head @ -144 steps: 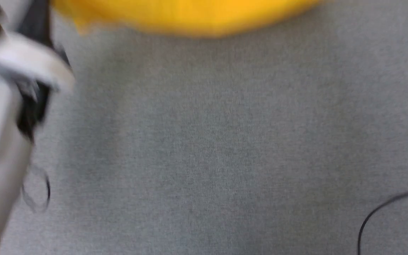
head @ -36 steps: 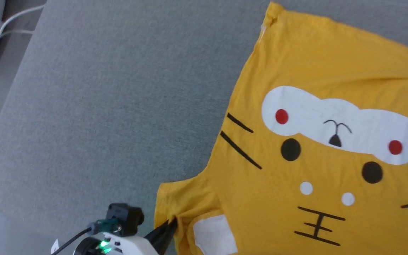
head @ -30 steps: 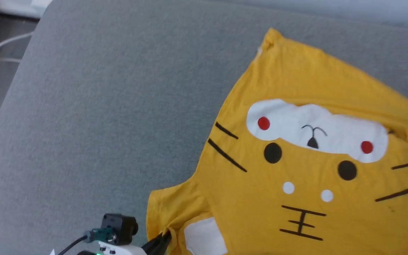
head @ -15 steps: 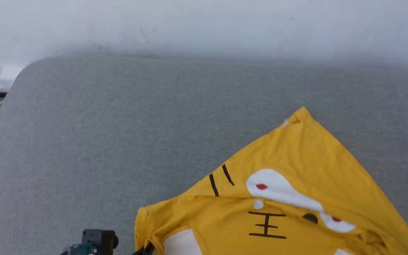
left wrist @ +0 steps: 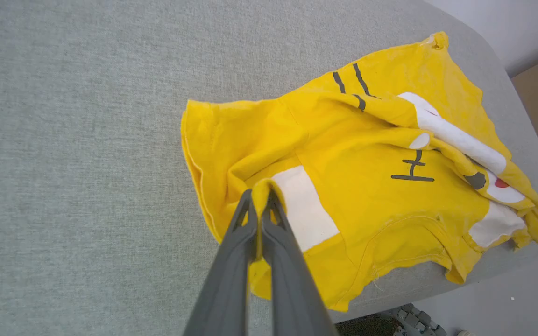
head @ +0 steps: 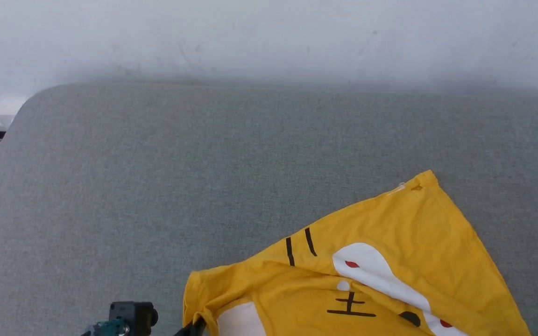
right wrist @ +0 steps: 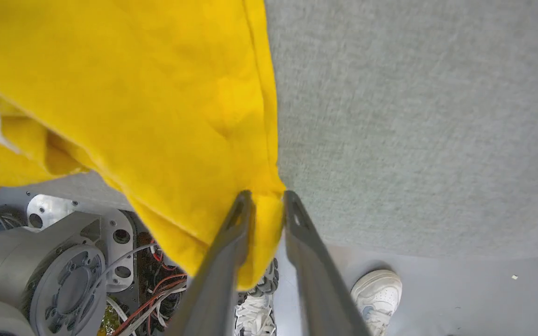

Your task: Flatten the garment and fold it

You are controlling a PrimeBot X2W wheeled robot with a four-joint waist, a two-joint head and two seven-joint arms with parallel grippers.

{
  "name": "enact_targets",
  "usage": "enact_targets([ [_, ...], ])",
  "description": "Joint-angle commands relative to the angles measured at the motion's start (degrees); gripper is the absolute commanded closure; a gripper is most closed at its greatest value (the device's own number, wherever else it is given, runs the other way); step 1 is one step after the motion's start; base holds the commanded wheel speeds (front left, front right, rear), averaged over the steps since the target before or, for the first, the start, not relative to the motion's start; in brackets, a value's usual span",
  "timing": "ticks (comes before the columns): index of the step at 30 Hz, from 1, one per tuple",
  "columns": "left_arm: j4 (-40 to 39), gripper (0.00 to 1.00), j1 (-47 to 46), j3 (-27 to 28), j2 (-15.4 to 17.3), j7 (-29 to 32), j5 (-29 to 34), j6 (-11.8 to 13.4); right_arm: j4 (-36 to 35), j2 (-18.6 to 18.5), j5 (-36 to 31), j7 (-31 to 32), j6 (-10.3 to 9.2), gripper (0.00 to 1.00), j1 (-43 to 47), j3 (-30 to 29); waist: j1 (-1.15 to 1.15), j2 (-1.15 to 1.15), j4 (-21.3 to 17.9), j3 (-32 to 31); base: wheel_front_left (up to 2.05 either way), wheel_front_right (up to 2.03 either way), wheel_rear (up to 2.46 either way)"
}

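Left wrist view: my left pincer (left wrist: 260, 198) is clamped tight on a raised fold of the bright yellow short-sleeved cotton T-shirt (left wrist: 367, 154), which lies rumpled on the flat grey fabric cushion (left wrist: 87, 140). Just right of my fingertips sits a plain white rectangular patch (left wrist: 304, 210). Further right is a black printed mark (left wrist: 413, 171), two bars crossed by one upright stroke, much like a written character. Right of and below my fingertips the shirt's collar side lies just short of the cushion's near edge. Left of and beyond this pincer there is wide grey room to spread.

In the head view two short black stripes (head: 289, 251) slant side by side beyond that pincer, and the cushion runs on to a white wall (head: 269, 37).

My right pincer (right wrist: 267, 196) has its fingers slightly parted, with a hem corner of the shirt between them, close to the cushion's edge. Open cushion stretches to its right. Below it stand a person's two white shoes (right wrist: 375, 290).

I count one shirt, two patches, two stripes and two shoes.
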Motion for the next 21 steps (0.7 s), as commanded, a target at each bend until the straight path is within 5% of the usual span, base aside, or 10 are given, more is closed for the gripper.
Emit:
enact_targets([
  [1,0.01,1.00,-1.06,0.04,-0.24,-0.23,0.47,-0.22,-0.57,0.16,0.17,-0.15,-0.05,0.00,-1.29,-0.33,0.00,0.00,0.68,0.87,0.00,0.00,0.00],
  [11,-0.88,1.00,-4.36,-0.92,-1.32,0.06,2.28,-0.87,-7.27,-1.39,3.31,4.15,-0.05,0.00,-20.11,-0.36,0.00,0.00,4.26,6.05,0.00,0.00,0.00],
  [21,-1.12,1.00,-10.50,-3.44,-4.97,0.69,5.50,-2.09,4.74,-1.69,-1.85,6.29,-0.05,0.00,-40.33,9.29,0.00,0.00,11.43,12.49,0.00,0.00,0.00],
])
